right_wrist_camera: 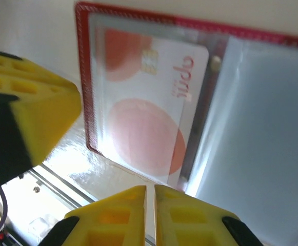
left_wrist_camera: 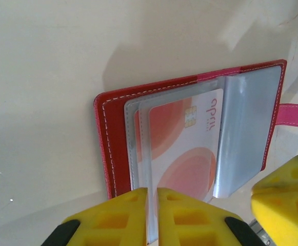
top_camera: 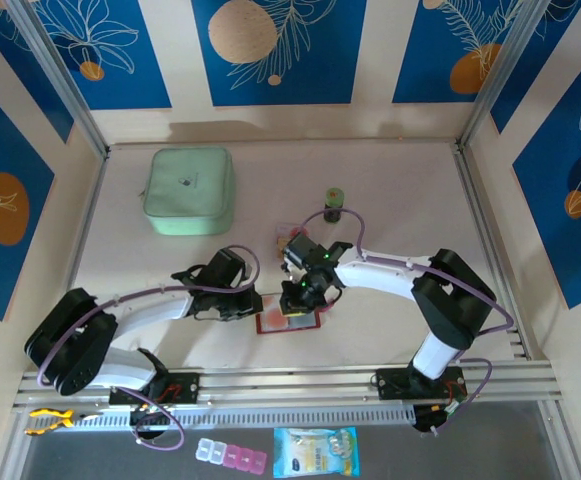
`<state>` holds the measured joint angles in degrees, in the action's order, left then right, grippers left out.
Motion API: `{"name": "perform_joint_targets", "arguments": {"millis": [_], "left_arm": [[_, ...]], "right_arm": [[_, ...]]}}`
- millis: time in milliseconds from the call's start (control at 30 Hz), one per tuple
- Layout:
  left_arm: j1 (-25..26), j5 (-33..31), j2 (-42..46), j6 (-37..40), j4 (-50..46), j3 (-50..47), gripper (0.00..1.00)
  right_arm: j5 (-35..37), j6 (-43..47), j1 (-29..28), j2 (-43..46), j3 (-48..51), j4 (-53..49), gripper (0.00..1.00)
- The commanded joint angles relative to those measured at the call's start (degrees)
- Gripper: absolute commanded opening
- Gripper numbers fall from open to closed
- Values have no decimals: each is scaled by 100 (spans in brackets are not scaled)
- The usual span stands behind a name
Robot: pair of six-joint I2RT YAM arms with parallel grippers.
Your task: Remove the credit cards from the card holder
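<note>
My work surface is a pale table [top_camera: 390,190] bordered by aluminium rails [top_camera: 300,380]. Cream walls [top_camera: 180,60] on three sides carry blue leaf-print panels [top_camera: 350,60].

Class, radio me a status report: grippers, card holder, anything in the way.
Left gripper slightly open over card holder sleeve edge. Right gripper shut beside it, grip unclear. Holder open, credit card inside sleeve. Nothing blocking.

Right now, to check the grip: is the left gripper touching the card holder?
Not touching yet. Left wrist view: the left gripper is slightly open over a clear sleeve of the card holder at its lower edge.
</note>
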<state>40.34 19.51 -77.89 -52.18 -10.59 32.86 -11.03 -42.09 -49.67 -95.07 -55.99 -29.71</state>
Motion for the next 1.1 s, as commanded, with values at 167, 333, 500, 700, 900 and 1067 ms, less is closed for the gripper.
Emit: {"name": "perform_joint_targets", "arguments": {"millis": [167, 333, 500, 700, 900, 1067], "left_arm": [[-27, 150, -211, -37, 189, -172, 12], [-28, 141, -219, -45, 173, -175, 12], [-29, 123, -156, -29, 82, -110, 12], [-32, 148, 39, 32, -98, 48, 11], [57, 316, -64, -36, 49, 187, 11], [172, 333, -276, -65, 190, 204, 11]], "right_arm": [[301, -37, 14, -259, 230, -347, 14], [726, 59, -38, -276, 50, -747, 14], [719, 73, -95, -170, -143, -815, 15], [258, -82, -58, -29, -193, -347, 18], [-204, -277, 53, -129, -167, 176, 21], [-318, -353, 146, -204, -141, 354, 23]]}}
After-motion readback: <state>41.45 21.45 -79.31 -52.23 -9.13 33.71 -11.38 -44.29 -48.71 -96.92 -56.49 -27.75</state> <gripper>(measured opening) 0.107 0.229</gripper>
